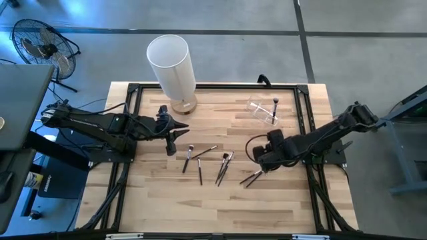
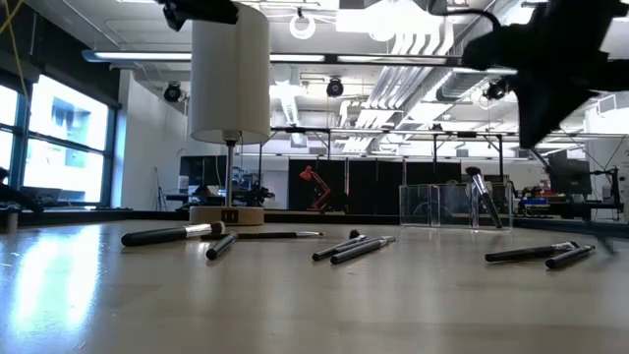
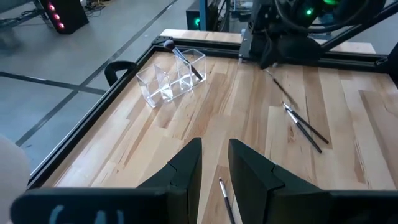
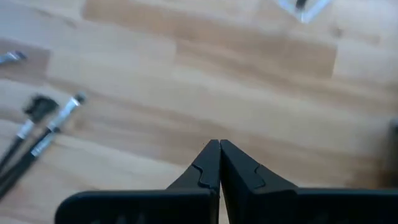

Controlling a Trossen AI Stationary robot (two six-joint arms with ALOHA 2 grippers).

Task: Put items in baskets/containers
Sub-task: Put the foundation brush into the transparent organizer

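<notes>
Brushes on the table: seven thin dark-handled brushes lay loose, five mid-table and two toward the right edge.
Brush in holder: one brush stood tilted in the clear holder near the far right corner.
White cylinder: one, upright at the far edge.
Left gripper: raised near the cylinder's base, fingers apart, empty.
Right gripper: raised over the right-hand brushes, fingers together, empty.

The left gripper is hovering just in front of the white cylinder, fingers slightly parted. The right gripper is hanging farther right, fingers pressed together, empty.
</notes>
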